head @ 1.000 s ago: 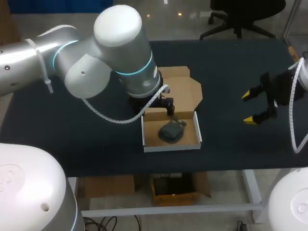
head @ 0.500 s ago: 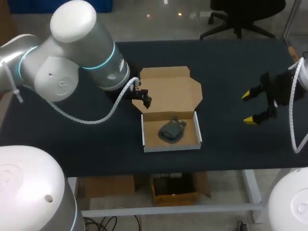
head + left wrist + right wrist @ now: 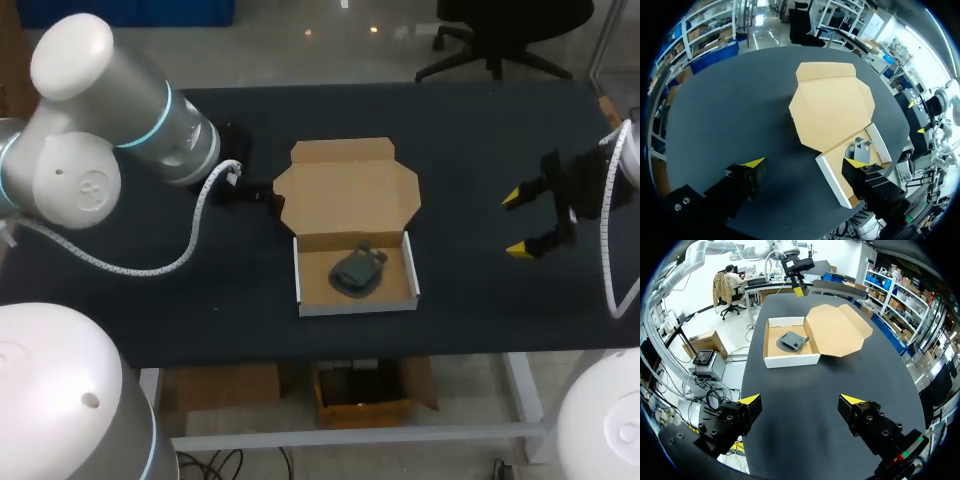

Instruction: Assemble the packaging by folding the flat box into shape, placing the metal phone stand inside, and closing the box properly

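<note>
Near the middle of the table (image 3: 470, 130), the box (image 3: 357, 306) is lying with its lid (image 3: 350, 190) folded back flat, and the metal phone stand (image 3: 357, 272) is resting inside the tray. Compared with a second ago, the left arm (image 3: 120, 140) is pulling away from the box toward its own side; the left jaws are standing apart and holding nothing. The right jaws are also standing apart and empty, well apart from the box on the other side. I am judging that the placing is done and only the closing of the lid is remaining.
</note>
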